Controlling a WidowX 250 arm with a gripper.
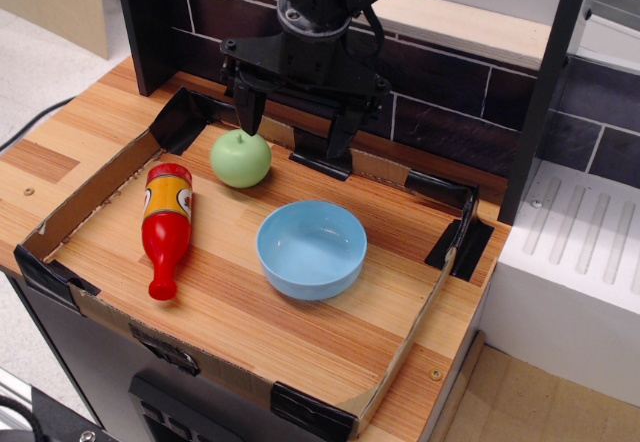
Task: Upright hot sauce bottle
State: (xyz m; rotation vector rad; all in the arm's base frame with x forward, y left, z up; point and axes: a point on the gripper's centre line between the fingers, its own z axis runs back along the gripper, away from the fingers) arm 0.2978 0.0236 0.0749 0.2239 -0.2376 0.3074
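One glossy red hot sauce bottle [166, 225] lies flat, untouched; the black gripper [295, 134], jaws seemingly spread wide and empty, must reach left and down.

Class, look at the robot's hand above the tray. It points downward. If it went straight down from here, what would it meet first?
Probably the wooden tray floor between the green apple and the back wall. The hand is open; its left finger appears just above the apple and might graze it, but depth is unclear from one view.
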